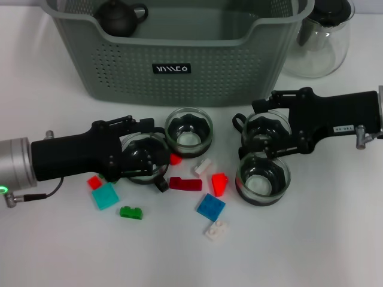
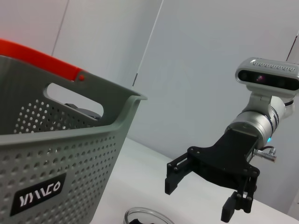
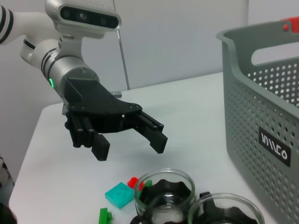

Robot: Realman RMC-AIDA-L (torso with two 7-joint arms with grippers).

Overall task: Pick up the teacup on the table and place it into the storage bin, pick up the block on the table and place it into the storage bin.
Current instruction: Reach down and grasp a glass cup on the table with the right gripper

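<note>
Bin (image 1: 179,72) at back of worktop (image 1: 60,251), dark teapot (image 1: 119,17) inside, glass pitcher (image 1: 320,42) just beside it. Left gripper (image 1: 146,162) low over a teacup (image 1: 143,156), jaws wide, holding nothing. Right gripper (image 1: 263,134) over another teacup (image 1: 266,128), jaws spread, empty. Two more teacups stand between and near them. Blocks scattered in front: blue block (image 1: 210,207), red block (image 1: 185,183), green block (image 1: 130,212).

Matt perforated grey-green plastic storage bin (image 1: 179,66), clear glossy glass teacups (image 1: 189,131), glossy plastic blocks (image 1: 210,207), smooth white tabletop (image 1: 48,239), matt black claws (image 1: 149,164)
</note>
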